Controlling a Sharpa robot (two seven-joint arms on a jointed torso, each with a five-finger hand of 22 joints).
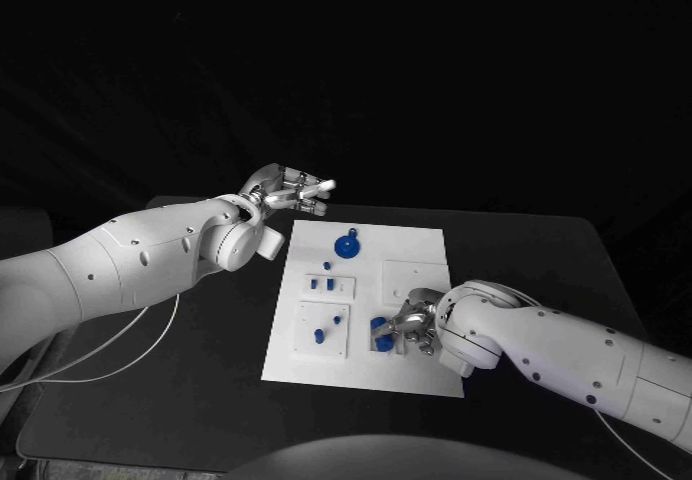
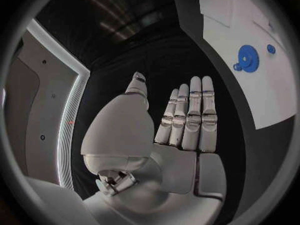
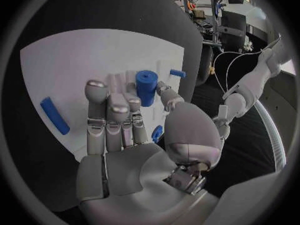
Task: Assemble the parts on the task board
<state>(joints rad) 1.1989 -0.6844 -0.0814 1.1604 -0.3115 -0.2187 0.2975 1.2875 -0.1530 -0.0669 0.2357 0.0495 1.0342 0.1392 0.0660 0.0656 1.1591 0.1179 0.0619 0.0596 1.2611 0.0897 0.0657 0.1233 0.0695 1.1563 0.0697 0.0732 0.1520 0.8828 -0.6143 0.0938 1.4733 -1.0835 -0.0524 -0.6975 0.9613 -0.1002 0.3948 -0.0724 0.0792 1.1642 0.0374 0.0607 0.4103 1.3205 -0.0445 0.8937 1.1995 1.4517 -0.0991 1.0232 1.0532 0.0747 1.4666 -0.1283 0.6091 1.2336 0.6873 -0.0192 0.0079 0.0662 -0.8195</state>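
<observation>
Across the middle of the black table point(image 1: 202, 340) we see the white rectangular task board point(image 1: 433, 262), its long sides running from near to far, with dark tabletop showing on every side of it. Beyond the table's far edge everything is dark.

Near the board's far end lies a round blue gear-shaped part point(image 1: 348, 245). Small blue parts point(image 1: 329, 285) sit on the board's left half.

We find our left hand point(image 1: 289, 193) raised above the tabletop just past the board's far left corner, its fingers straight and apart and holding nothing. Our right hand point(image 1: 414, 322) is low over the board's near right portion, where a blue cylindrical part point(image 3: 146, 87) stands at its fingertips. Whether the fingers actually grip it we cannot tell.
</observation>
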